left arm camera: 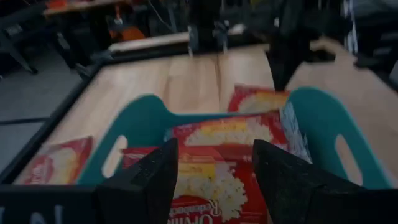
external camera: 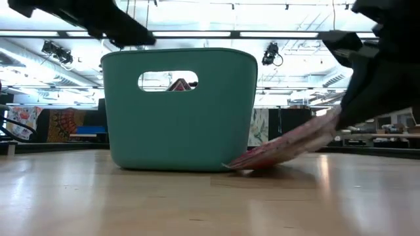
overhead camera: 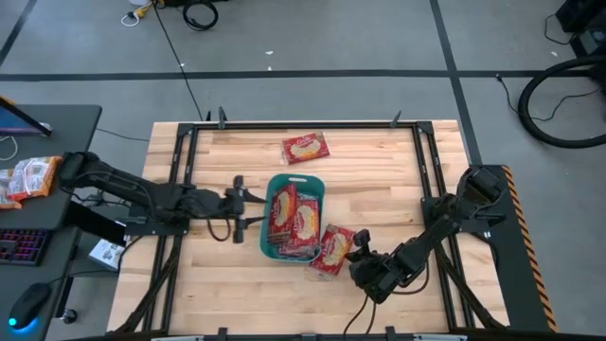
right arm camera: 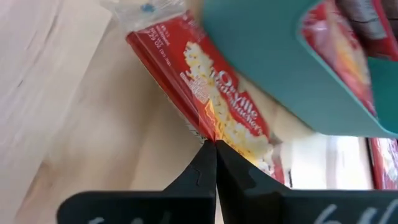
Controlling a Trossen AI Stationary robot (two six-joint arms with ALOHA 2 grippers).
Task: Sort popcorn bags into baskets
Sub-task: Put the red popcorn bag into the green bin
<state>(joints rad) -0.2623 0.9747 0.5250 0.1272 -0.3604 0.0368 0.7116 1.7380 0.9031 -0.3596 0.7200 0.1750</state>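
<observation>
The teal basket [overhead camera: 317, 194] stands mid-table with several red popcorn bags [overhead camera: 292, 216] lying in it. Another bag [overhead camera: 305, 148] lies flat on the wood toward the far edge. A third bag [overhead camera: 331, 250] rests tilted by the basket's near right corner, with my right gripper [overhead camera: 354, 254] shut on it. My left gripper [overhead camera: 248, 210] hovers open at the basket's left end, its fingers [left arm camera: 149, 186] over the bags [left arm camera: 217, 155] inside and touching nothing. My right gripper pinches the bag's raised edge [right arm camera: 211, 138] between its two fingertips, coming slanting down from the table's near right. The bag [external camera: 289, 145] is tilted: its held end is up, and its lower end [external camera: 237, 164] rests on the table against the basket's foot.
A dark rail frame [overhead camera: 180, 170] runs round the tabletop. A side desk at the left carries orange-and-white packets [overhead camera: 28, 177] and a keyboard. Bare wood lies left and near of the basket.
</observation>
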